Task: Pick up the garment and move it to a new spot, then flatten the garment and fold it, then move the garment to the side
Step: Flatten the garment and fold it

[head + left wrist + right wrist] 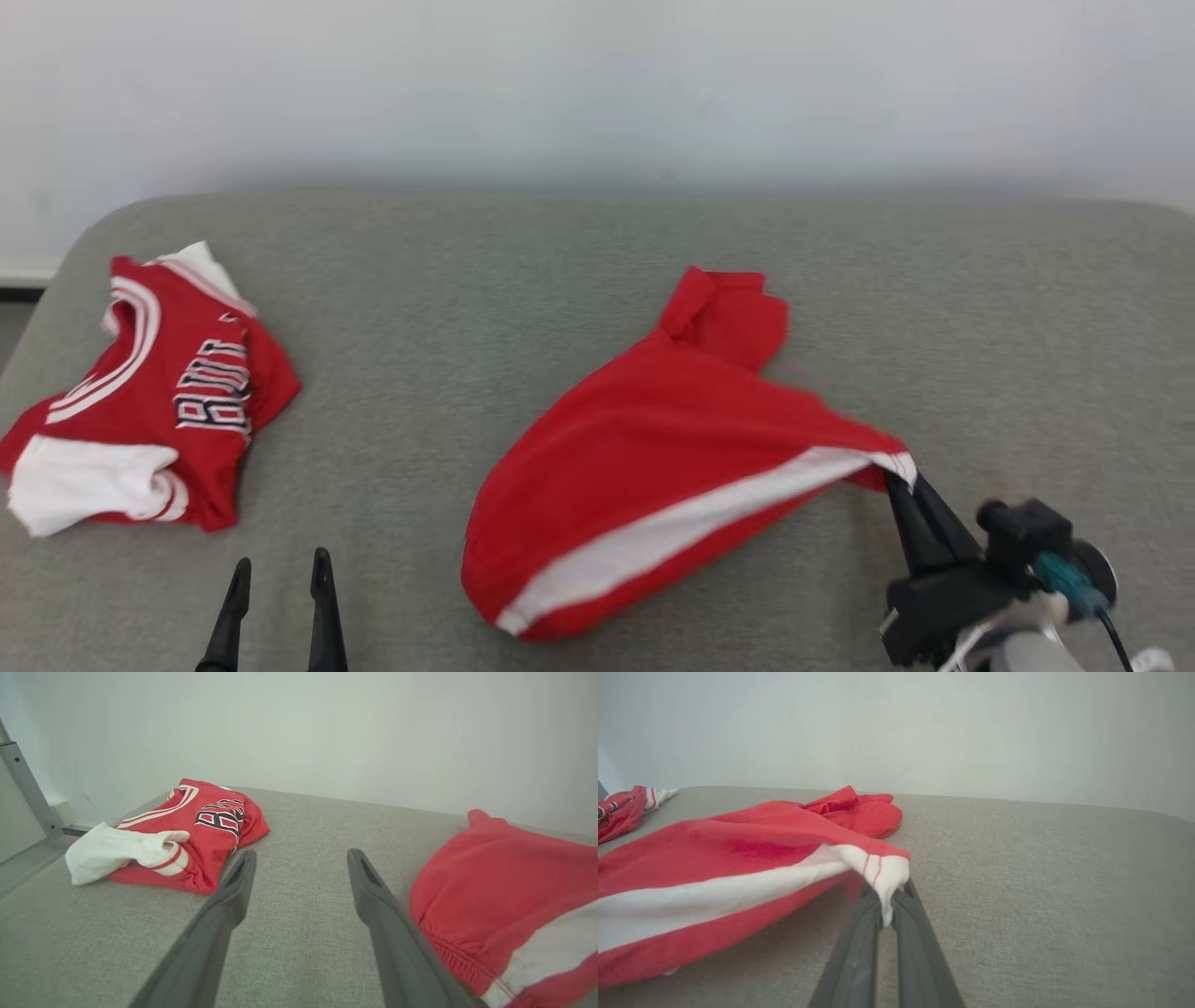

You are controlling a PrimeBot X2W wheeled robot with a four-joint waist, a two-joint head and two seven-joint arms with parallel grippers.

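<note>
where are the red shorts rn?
Head view: the red shorts lie right of centre on the grey cushion, one white-trimmed corner pinched in the shut right gripper; the lettered jersey lies far to their left.

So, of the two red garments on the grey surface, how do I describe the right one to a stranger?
Start at the wide grey padded surface before the pale wall and look toward its right half. There lies a plain red garment with one white stripe, a corner pinched in the right tool. Unlike the red jersey at the left, it has no letters.
</note>
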